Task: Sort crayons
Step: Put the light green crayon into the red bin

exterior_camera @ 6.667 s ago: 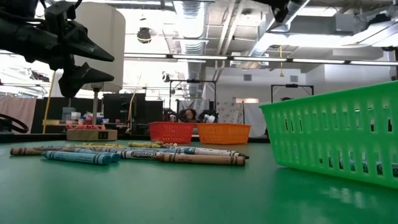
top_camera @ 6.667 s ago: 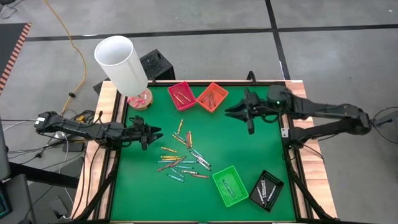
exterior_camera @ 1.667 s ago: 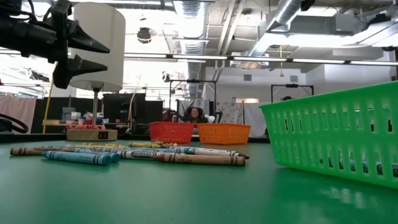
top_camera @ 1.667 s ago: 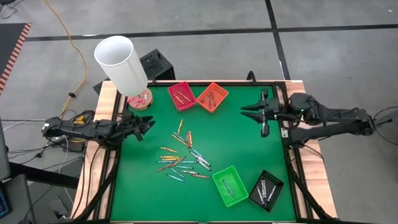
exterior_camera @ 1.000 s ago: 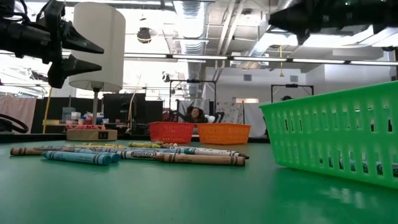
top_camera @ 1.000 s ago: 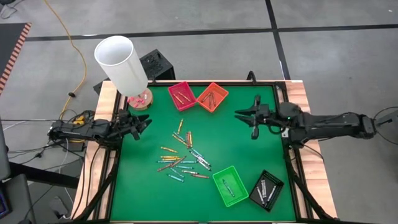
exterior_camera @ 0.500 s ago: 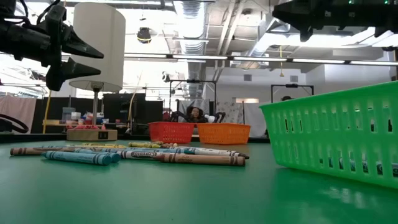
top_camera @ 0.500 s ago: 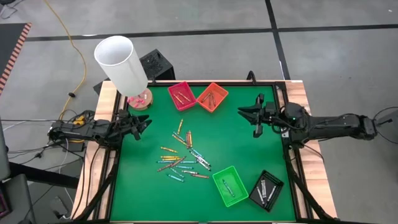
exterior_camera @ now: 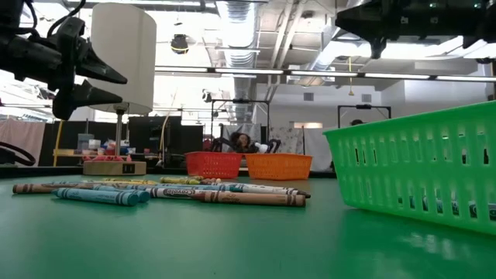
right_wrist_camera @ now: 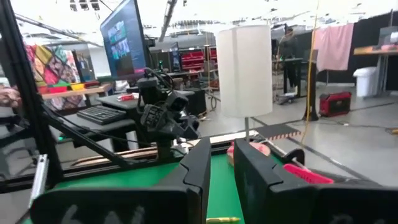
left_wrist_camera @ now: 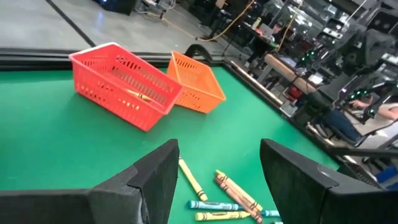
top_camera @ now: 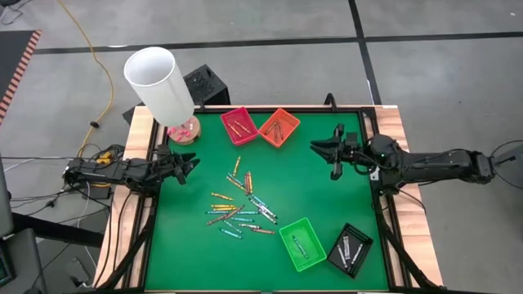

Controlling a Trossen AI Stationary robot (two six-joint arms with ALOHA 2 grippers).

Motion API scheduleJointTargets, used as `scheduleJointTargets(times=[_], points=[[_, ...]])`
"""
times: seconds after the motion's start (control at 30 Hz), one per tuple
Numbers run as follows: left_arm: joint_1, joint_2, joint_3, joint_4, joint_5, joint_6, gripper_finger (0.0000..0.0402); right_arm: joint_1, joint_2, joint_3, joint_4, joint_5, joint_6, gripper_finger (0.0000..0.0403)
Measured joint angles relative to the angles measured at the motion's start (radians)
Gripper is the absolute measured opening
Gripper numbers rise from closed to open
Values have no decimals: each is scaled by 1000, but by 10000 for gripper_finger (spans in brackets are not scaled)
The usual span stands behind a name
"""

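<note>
Green felt covers your worktop, and the loose paper-wrapped crayons lie in a scatter at its middle, untouched. Over the last second your right gripper has barely shifted near the right edge, its fingers parted a little and holding nothing. Your left gripper has eased back to the left edge, released. Some crayons are in the trays already; sorting is under way.

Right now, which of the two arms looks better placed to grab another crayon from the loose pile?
Probably the left. Its open left gripper hangs at the table's left edge, close to the scattered paper-wrapped crayons. The right gripper hangs farther off, nearer the orange plastic tray, fingers only narrowly apart.
</note>
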Motion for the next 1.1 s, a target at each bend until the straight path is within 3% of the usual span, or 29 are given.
scheduleJointTargets(times=[0.33, 0.57, 0.73, 1.1], points=[[0, 0, 0, -29, 2, 6, 215, -3, 53, 0, 13, -3, 31, 82], [0, 0, 0, -31, 4, -12, 215, 4, 219, 55, 25, 14, 143, 82], [0, 0, 0, -31, 3, -35, 215, 15, 386, 184, -29, 12, 136, 82], [0, 0, 0, -35, 49, -70, 215, 12, 778, 672, -452, -59, -97, 82]])
